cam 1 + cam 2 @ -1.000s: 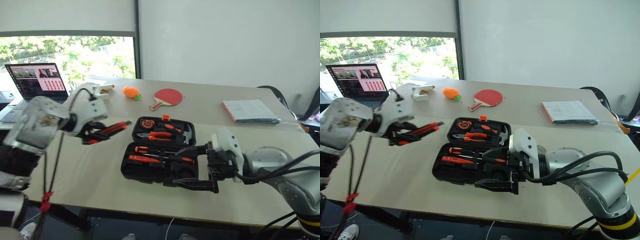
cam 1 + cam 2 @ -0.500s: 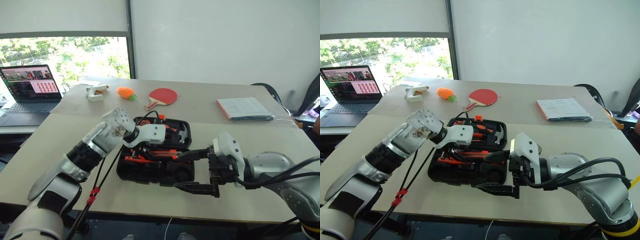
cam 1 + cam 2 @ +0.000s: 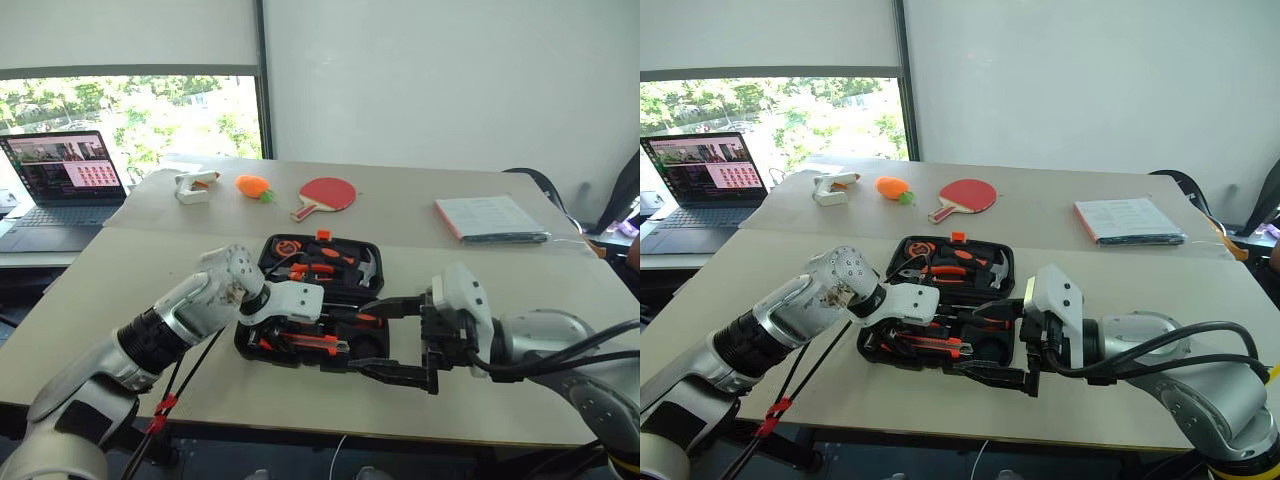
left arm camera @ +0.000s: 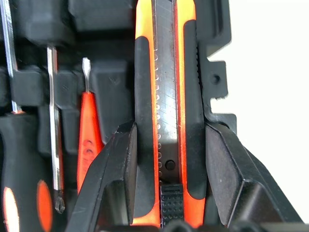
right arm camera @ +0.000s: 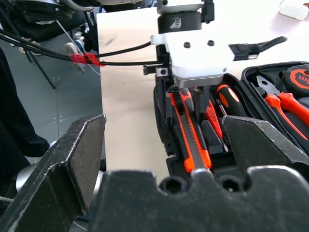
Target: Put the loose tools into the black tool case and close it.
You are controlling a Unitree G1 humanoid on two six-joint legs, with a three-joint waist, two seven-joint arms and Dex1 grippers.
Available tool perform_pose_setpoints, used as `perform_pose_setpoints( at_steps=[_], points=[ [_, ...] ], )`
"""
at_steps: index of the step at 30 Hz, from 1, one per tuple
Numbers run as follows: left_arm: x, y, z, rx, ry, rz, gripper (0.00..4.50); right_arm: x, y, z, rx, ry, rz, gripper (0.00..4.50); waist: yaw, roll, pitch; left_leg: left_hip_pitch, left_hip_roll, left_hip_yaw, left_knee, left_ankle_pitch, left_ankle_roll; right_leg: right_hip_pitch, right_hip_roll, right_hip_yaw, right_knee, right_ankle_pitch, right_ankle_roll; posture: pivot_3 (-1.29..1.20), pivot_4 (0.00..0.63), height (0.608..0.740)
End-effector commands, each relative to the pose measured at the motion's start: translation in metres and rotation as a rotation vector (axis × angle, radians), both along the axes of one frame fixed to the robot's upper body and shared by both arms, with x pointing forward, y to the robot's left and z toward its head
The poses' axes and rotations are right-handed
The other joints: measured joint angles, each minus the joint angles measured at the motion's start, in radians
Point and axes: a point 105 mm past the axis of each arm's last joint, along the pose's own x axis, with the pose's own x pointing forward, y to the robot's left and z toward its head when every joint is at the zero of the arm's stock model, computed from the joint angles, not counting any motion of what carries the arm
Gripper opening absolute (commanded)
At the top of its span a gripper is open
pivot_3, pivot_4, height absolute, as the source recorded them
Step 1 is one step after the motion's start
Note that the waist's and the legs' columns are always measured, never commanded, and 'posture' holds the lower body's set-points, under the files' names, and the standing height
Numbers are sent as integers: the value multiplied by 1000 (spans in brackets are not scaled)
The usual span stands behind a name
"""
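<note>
Two grippers worked low in the frame. Our right gripper [image 3: 398,337], lower right of centre, hung with its fingers spread wide and empty, just beside the right end of the black tool case [image 3: 355,352]. Our left gripper [image 4: 166,193], left of centre, had its fingers clamped on the long black-and-orange utility knife [image 4: 166,106], held along the case's front row, beside a small all-orange screwdriver [image 4: 89,128]. The case lay open at mid-frame on the counter [image 3: 130,285]. Farther back, upper left, we saw a laptop [image 3: 62,180].
</note>
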Motion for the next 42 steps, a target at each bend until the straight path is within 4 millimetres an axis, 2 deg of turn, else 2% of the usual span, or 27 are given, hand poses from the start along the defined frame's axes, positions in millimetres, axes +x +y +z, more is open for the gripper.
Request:
perform_pose_setpoints(
  at_steps=[1, 4, 12, 14, 15, 16, 20, 23, 26, 30, 31, 39, 42],
  points=[
    [-5, 10, -2, 30, 28, 3, 1596, -2, 3, 8, 16, -29, 18, 4500, 0, 0, 0, 0, 0, 0, 0, 0, 0, 0, 0, 0, 0, 0, 0, 0, 150, 736],
    [-5, 12, -2, 35, 28, 10, 1596, -1, 3, 8, 18, -31, 19, 4500, -1, 0, 0, 0, 0, 0, 0, 0, 0, 0, 0, 0, 0, 0, 0, 0, 150, 736],
    [-6, -3, -2, -11, 46, -10, 1596, 2, 6, 8, 23, -37, 22, 4500, 1, 0, 0, 0, 0, 0, 0, 0, 0, 0, 0, 0, -1, 0, 0, 0, 150, 736],
    [-4, -5, -1, -20, 40, -11, 2573, 2, 6, 8, 22, -37, 21, 4500, 1, 0, 0, 0, 0, 0, 0, 0, 0, 0, 0, 0, -1, 0, 0, 0, 150, 736],
    [-4, -6, 1, -33, 42, -14, 2650, 2, 5, 7, 21, -36, 19, 4500, 3, 0, 0, 0, 0, 0, 0, 0, 0, 0, 0, 0, -1, 0, 0, 0, 150, 736],
    [-4, -7, 3, -45, 46, -14, 3108, 2, 5, 7, 20, -36, 18, 4500, 3, 0, 0, -1, 0, 0, 0, 0, 0, 0, 0, 0, -1, 0, 0, 0, 150, 736],
    [0, -8, 23, -111, 42, 7, 4367, 0, 4, 4, 15, -31, 19, 4500, 3, 0, 0, -1, 0, 0, 0, 0, 0, 0, 0, 0, -2, 0, 0, 0, 150, 736],
    [4, -5, 45, -173, 37, 24, 4439, 0, 4, 3, 11, -28, 22, 4500, 2, 0, 0, -1, 0, 0, 0, 0, 0, 0, 0, -1, -1, 0, 0, 0, 150, 736],
    [9, 0, 58, -209, 20, 39, 4439, 0, 3, 2, 8, -29, 23, 4500, 1, 0, 0, -1, 0, 0, 0, 0, 0, -1, 0, -1, -1, 0, 0, 0, 150, 736],
    [15, 20, 54, -150, -18, 9, 3390, 0, 3, 2, 6, -36, 28, 4500, -3, 1, 0, 0, 0, 0, -1, 0, 0, 0, 0, 0, -1, 0, 0, 0, 150, 736],
    [14, 24, 51, -132, -13, -2, 2891, 1, 3, 2, 5, -37, 30, 4500, -3, 1, 0, 0, 0, 0, -1, 0, 0, -1, 0, 0, -1, 0, 0, 0, 150, 736],
    [12, 28, 32, -77, -17, -58, 33, 1, 3, 3, 6, -38, 30, 4500, 6, 1, 0, -2, 0, 0, 0, 0, 0, 0, 0, -1, -1, 0, 0, 0, 150, 736],
    [8, 25, 26, -67, 3, -82, 33, 0, 4, 4, 9, -36, 27, 4500, 4, 1, 0, -2, 0, 0, 0, 0, 0, 0, 0, -1, -1, 0, 0, 0, 150, 736]
  ],
)
